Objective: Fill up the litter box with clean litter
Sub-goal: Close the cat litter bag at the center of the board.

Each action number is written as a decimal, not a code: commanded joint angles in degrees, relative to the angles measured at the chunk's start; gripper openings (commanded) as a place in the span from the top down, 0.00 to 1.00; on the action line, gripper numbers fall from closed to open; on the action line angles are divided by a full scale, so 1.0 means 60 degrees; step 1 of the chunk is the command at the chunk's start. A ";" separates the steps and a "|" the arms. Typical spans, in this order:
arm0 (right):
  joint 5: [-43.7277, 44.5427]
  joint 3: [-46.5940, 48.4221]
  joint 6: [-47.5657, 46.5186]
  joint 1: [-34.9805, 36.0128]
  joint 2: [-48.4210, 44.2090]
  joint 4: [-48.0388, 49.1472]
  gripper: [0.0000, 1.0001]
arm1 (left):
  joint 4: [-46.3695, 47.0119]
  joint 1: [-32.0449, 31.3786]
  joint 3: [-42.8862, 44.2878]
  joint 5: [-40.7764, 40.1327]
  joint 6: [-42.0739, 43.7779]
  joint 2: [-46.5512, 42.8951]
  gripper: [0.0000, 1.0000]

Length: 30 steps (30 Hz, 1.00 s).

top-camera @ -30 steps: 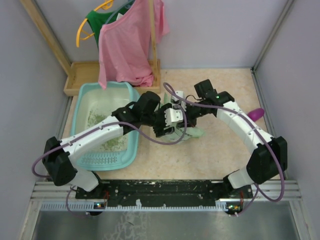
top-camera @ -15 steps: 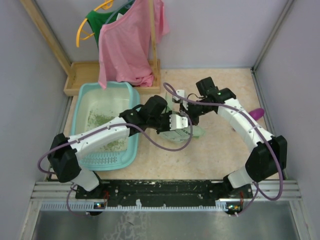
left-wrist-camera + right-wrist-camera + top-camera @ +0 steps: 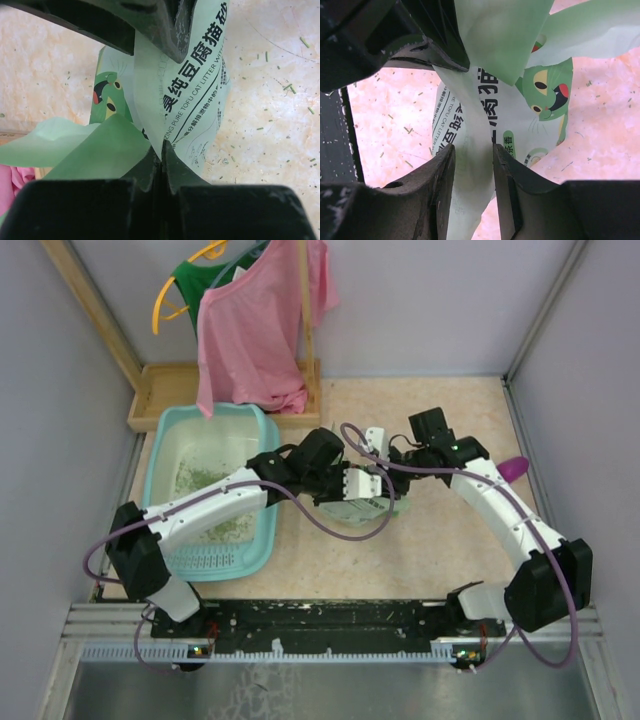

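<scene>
The left gripper (image 3: 161,159) is closed tight on a folded edge of the pale green litter bag (image 3: 197,100), the two fingers pressed together with the thin film between them. The right gripper (image 3: 474,160) has the same bag's strip passing between its jaws, but they stand apart and do not seem to pinch it. I think the bag is handed to the left arm because that arm is on the side of the litter box (image 3: 214,561) and can bring the bag over it. The box lies on the table left of the bag, near but not touching it. The clean litter (image 3: 198,480) covers only some patches of its whitish base, so more pouring seems needed. A magenta scoop (image 3: 513,468) lies unused beyond the right arm.
</scene>
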 commanded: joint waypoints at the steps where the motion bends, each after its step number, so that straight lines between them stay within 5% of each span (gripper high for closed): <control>1: -0.0426 -0.0018 -0.1068 0.0131 -0.0382 -0.0544 0.63 | -0.0024 0.0330 0.0640 -0.0889 -0.0626 0.0041 1.00; 8: -0.0174 -0.0279 -0.2038 0.0131 -0.0908 -0.1359 0.62 | -0.0215 0.0752 0.1245 -0.0472 -0.1113 0.0171 1.00; 13: 0.0059 -0.0533 -0.1171 -0.0026 -0.1474 -0.1254 0.62 | -0.0097 0.0755 0.1357 -0.0664 -0.1117 0.0236 1.00; 21: -0.2346 -0.0280 0.0755 -0.1814 -0.1801 -0.0685 0.64 | 0.0204 0.0820 0.1477 -0.0907 -0.1259 0.0385 1.00; 26: -0.3967 -0.0732 0.2358 -0.2900 -0.2113 0.0625 0.64 | 0.0349 0.1285 0.1693 -0.0386 -0.1910 0.0405 1.00; 30: -0.5086 -0.2574 0.5302 -0.3531 -0.2669 0.3822 0.64 | 0.0453 0.1739 0.1686 0.0312 -0.2509 0.0373 1.00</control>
